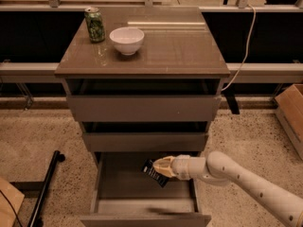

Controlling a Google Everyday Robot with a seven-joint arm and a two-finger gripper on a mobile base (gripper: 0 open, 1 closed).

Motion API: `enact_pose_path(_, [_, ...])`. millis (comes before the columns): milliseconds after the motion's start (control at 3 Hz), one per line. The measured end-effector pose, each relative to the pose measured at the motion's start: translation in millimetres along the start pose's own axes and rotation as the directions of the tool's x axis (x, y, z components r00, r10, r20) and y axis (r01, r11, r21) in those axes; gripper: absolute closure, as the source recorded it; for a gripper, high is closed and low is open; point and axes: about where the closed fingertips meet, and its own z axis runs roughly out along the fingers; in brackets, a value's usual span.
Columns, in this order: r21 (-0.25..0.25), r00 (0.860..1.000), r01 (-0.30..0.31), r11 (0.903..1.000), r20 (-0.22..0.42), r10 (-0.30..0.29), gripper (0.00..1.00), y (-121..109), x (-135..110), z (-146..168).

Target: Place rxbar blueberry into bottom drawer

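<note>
The bottom drawer is pulled open below two shallower drawers, its bare grey inside showing. My gripper reaches in from the right on a white arm and is shut on the rxbar blueberry, a small dark navy wrapper with pale print. The bar hangs tilted from the fingertips, above the right part of the drawer's inside, just under the middle drawer's front.
A green can and a white bowl stand on the cabinet top. A cardboard box sits at the right, a black stand leg lies on the floor at the left, and a white cable hangs behind.
</note>
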Motion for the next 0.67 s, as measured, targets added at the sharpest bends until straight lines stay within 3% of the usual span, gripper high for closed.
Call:
enact_pose_path(333, [0.021,1.000,-0.024,0.9995,-0.007,0.024,1.00,-0.2,39.6,19.9])
enact_pose_path(667, [0.061,0.996,-0.091,0.9940,0.000,0.091,1.00,-10.0,93.7,43.4])
